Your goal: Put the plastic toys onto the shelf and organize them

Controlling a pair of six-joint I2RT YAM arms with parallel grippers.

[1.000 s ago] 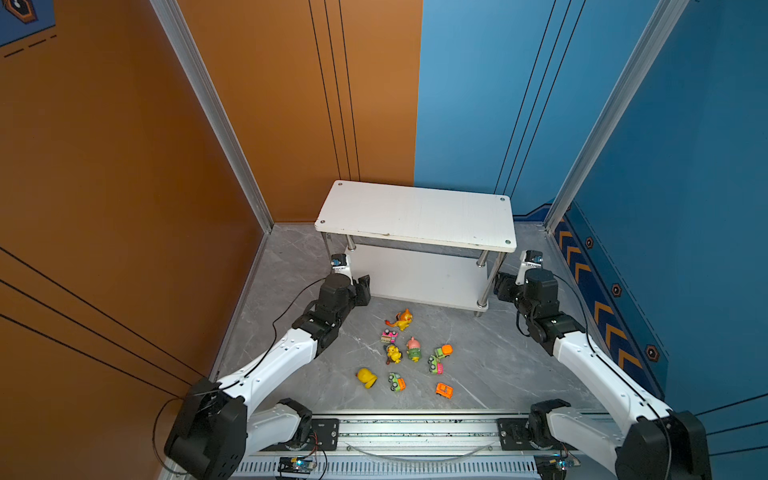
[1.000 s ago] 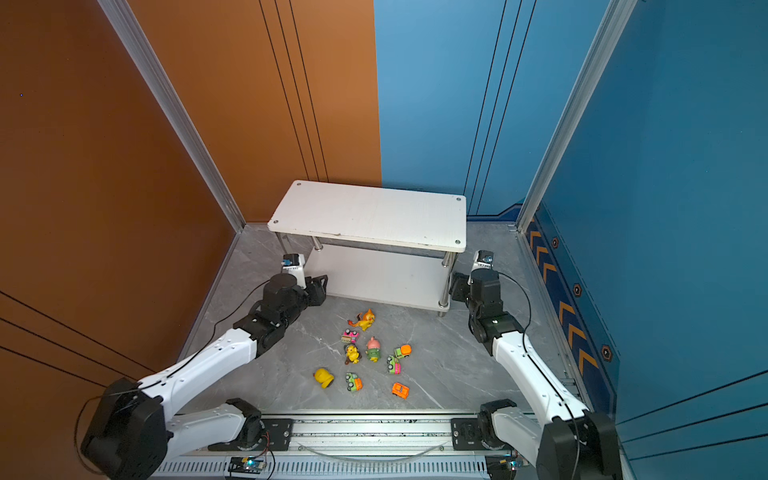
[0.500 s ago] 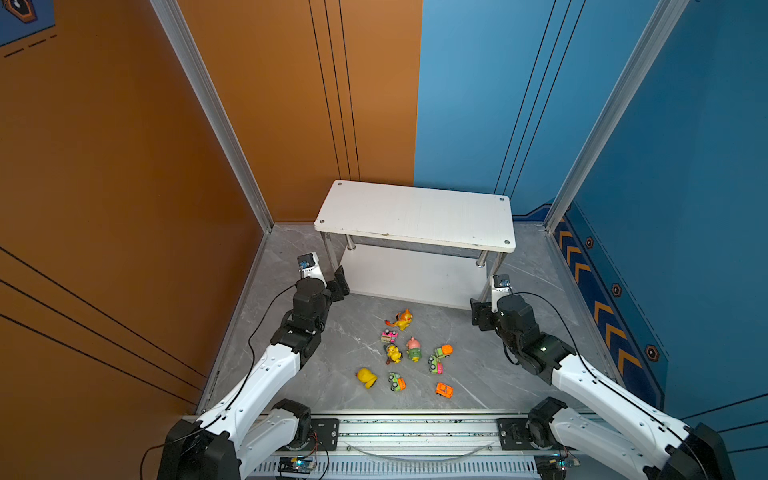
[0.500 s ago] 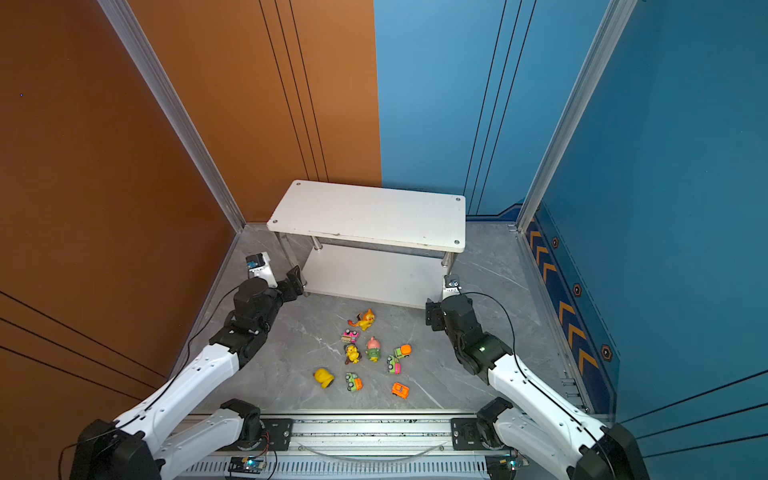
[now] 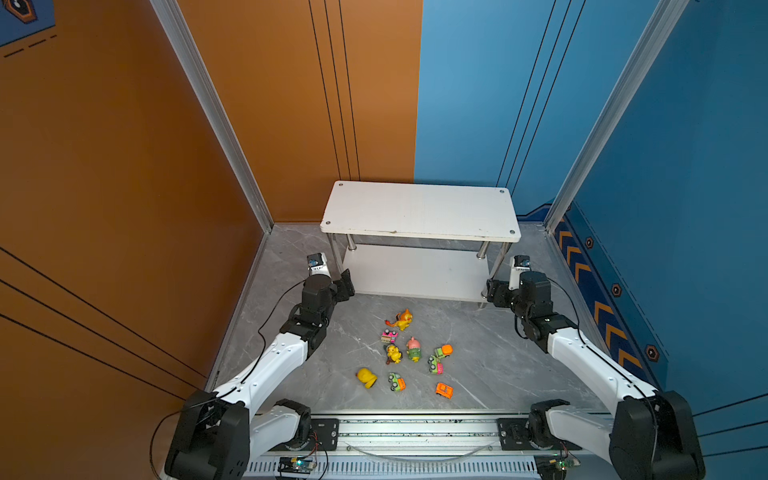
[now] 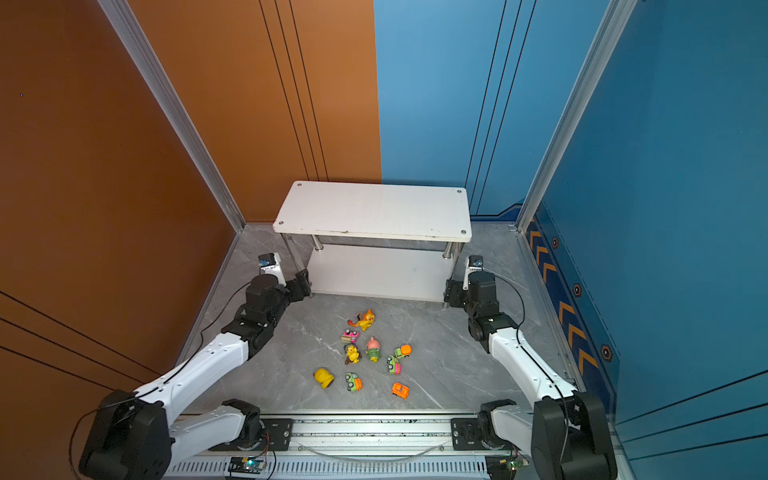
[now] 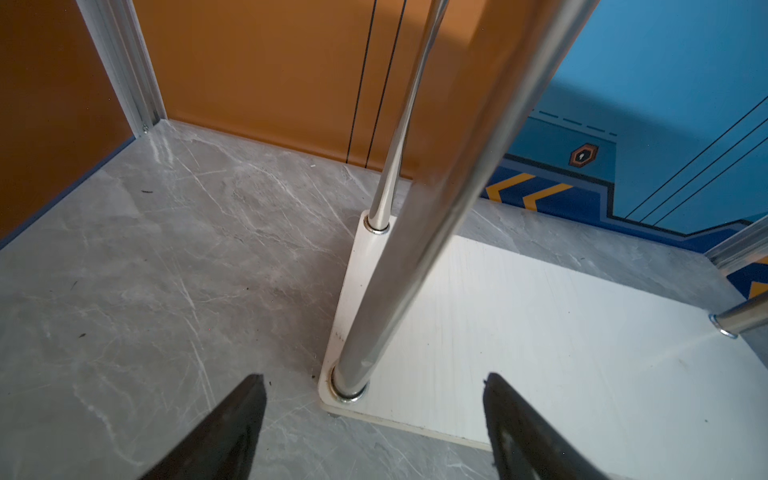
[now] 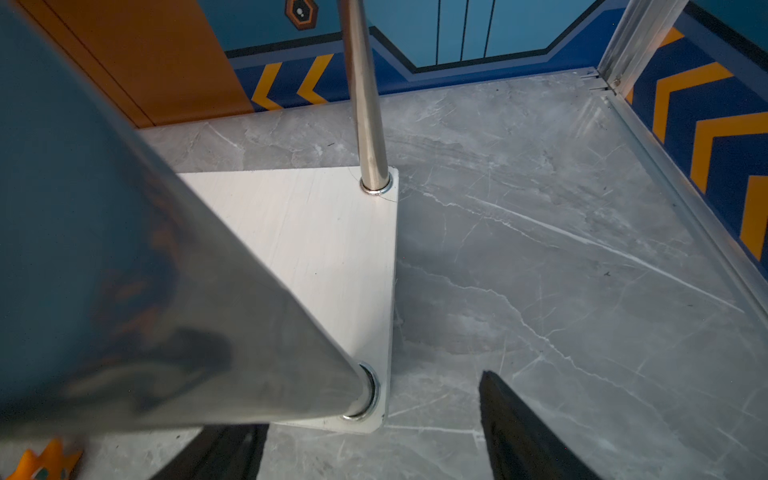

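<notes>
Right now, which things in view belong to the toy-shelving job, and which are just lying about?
Job:
- shelf, nothing on it yet
- nine toys loose in front of it, from the orange dragon to the orange car
- left claw and right claw, both open and empty

Not the job (fixtures, no stray clutter):
- front rail
- small circuit board

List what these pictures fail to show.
- Low white two-tier shelf: upper part of its rear legs, hidden under the top board in both top views.
- Small bright plastic toys: faces and fine details, too small in both top views.
- Orange toy: cut off by the right wrist view's corner; which toy, unclear.
- Blurred chrome leg: blocks much of the lower board, right wrist view.
</notes>
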